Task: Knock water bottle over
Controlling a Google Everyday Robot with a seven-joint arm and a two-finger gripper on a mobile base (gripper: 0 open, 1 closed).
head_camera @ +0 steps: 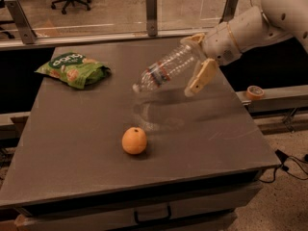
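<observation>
While the water bottle (166,71) leans steeply near the far right corner of the desk (216,129), with its cap end low and pointing toward the desk's middle and its base end high, we would not call it down yet. The jaws hang over the desk just in from that corner, close to the right edge. They are spread wide with the bottle's base between them. They look released rather than clenched on it, though we cannot tell whether either one touches the plastic.

Our first worry is that the base snags on the lower jaw, leaving the bottle propped at a slant instead of lying flat. Our second is what happens after it lands. It looks light and is round and ribbed, so we expect it may bounce or roll. It could roll toward the orange (134,140) near the front edge, or out over the right edge toward the tape roll (254,92) beyond it. A further sweep of the arm (240,32) could shove it off the desk. The chip bag (72,69) by the far left corner seems well clear.
</observation>
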